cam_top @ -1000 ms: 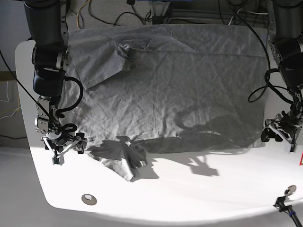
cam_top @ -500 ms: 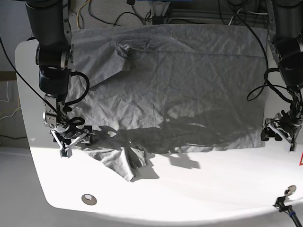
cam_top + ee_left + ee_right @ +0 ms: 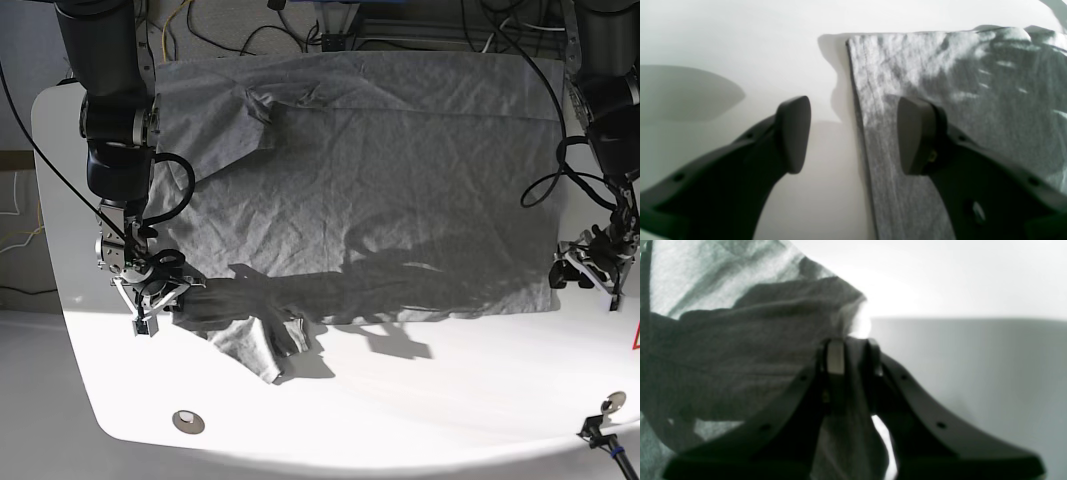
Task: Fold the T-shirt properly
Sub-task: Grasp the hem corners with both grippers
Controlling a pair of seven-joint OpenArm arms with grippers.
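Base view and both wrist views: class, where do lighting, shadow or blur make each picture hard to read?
Base view: hard arm shadows cross the T-shirt hem; the table front glares white. Left wrist view: the shirt's corner is washed out, fingers soft-edged. Right wrist view: blown-out table beyond the dark bunched cloth at the right gripper.

Hard light is washing out the white table [image 3: 420, 420] near its front edge, while arm shadows are falling dark across the T-shirt [image 3: 380, 180]. Both wrist views are looking soft and blurred, with glare blooming beside the cloth.
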